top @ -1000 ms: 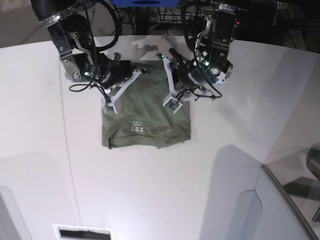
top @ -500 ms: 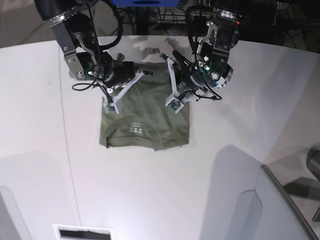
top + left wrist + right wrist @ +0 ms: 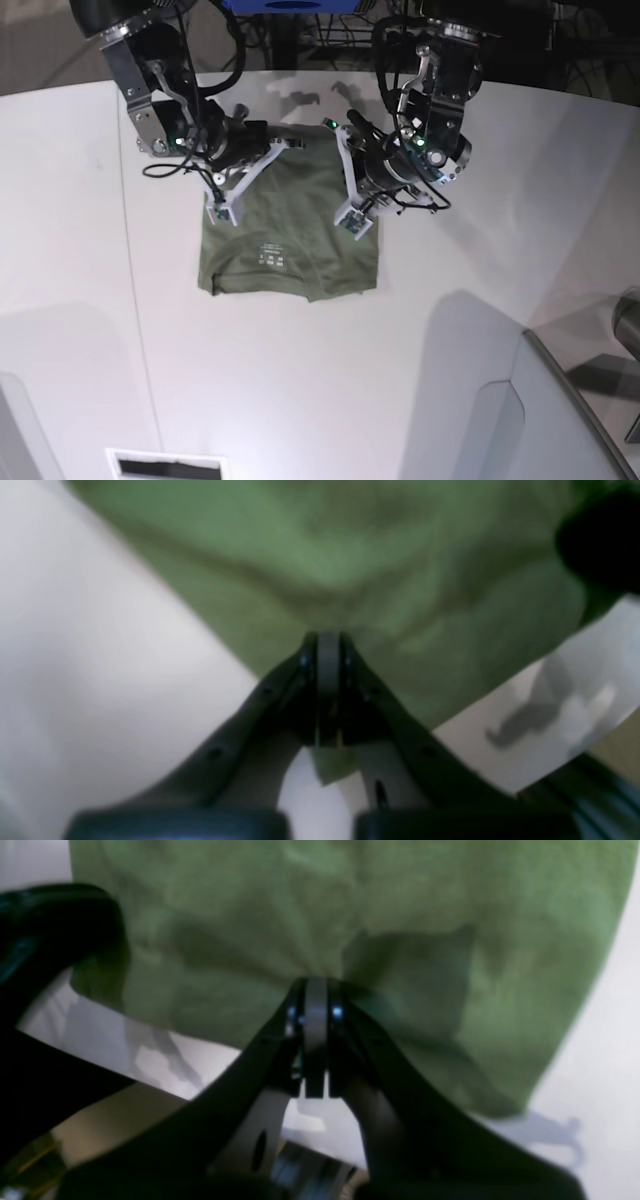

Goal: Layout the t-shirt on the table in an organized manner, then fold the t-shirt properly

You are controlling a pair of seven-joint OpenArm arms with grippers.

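In the left wrist view the left gripper (image 3: 328, 645) is shut and empty above the one soft, light t-shirt (image 3: 360, 570), in the right wrist view the right gripper (image 3: 315, 990) is above it likewise, and in the base view the single shirt is lying on the table (image 3: 300, 380), probably best held at hem corners.

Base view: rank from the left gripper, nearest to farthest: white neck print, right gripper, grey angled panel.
From the left gripper, shut and empty above the t-shirt:
1. Right gripper, across the shirt.
2. White neck print, just toward the camera on the shirt.
3. Grey angled panel, the picture's bottom-right corner.
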